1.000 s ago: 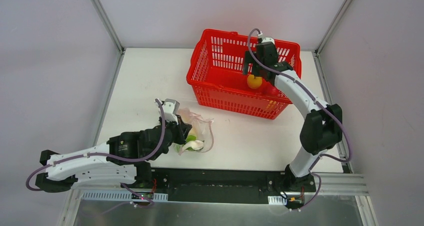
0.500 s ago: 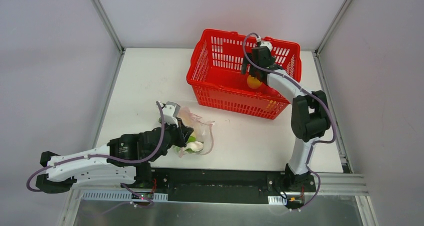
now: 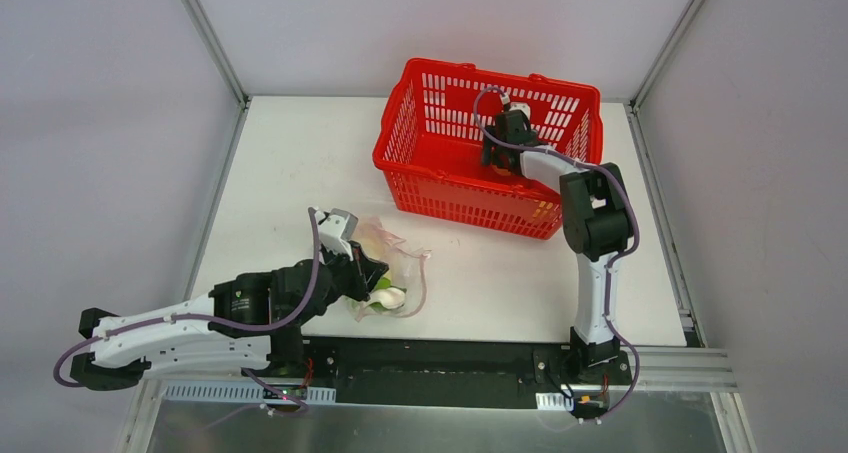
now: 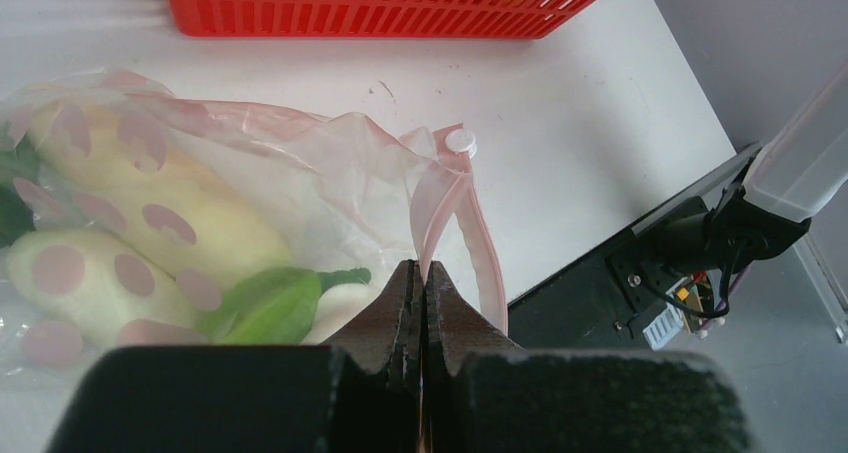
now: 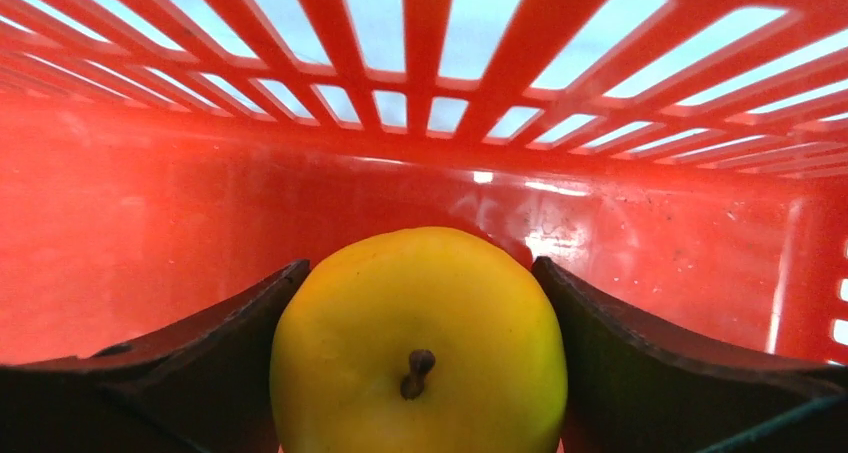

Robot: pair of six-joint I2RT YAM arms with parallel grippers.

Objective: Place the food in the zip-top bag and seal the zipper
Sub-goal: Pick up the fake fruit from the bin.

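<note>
The clear zip-top bag point(image 3: 398, 258) point(image 4: 300, 153) lies on the white table at the near left. It holds food: a pale long piece point(image 4: 150, 203), a green leaf point(image 4: 265, 303) and a white radish end point(image 3: 391, 297). My left gripper point(image 3: 372, 273) point(image 4: 421, 265) is shut on the bag's mouth edge, where the pink zipper point(image 4: 445, 188) loops out. Down inside the red basket, my right gripper point(image 3: 501, 155) point(image 5: 420, 264) has its fingers against both sides of a yellow fruit point(image 5: 418, 343). In the top view the gripper hides that fruit.
The red mesh basket point(image 3: 410, 103) point(image 5: 150, 193) point(image 4: 400, 3) stands at the back right of the table. An orange piece point(image 3: 543, 210) shows through its near wall. Grey walls and metal rails point(image 3: 210, 43) enclose the table.
My right arm has reached further down into the basket, and its jaws have narrowed round the yellow fruit. The left gripper with the bag has shifted slightly toward the near edge.
</note>
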